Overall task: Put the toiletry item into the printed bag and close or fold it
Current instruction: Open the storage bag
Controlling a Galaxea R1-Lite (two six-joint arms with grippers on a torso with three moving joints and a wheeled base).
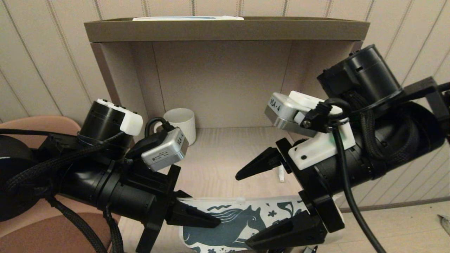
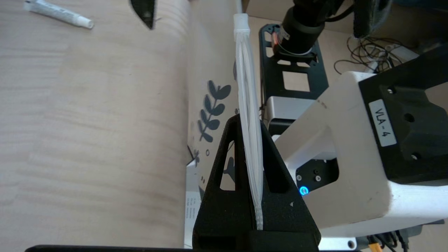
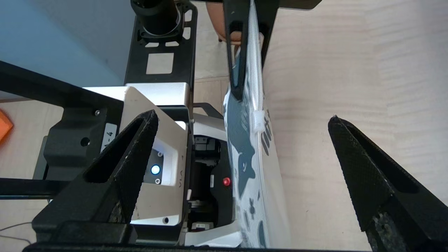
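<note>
The printed bag (image 1: 242,219), white with a dark teal horse, hangs upright at the front edge of the wooden surface. My left gripper (image 1: 211,219) is shut on its zip edge (image 2: 249,115) near one end. The white zip slider (image 2: 241,22) sits farther along that edge. My right gripper (image 1: 241,210) is open, one finger on each side of the bag (image 3: 245,154) without touching it. The toiletry item (image 1: 281,174), a slim white tube, lies on the wood behind the right gripper; in the left wrist view this tube (image 2: 57,13) lies flat and apart from the bag.
A ribbed white mug (image 1: 182,123) stands at the back left of the alcove. Beige walls (image 1: 225,80) and a brown top shelf (image 1: 225,30) enclose the surface. A brown chair (image 1: 42,126) is at the far left.
</note>
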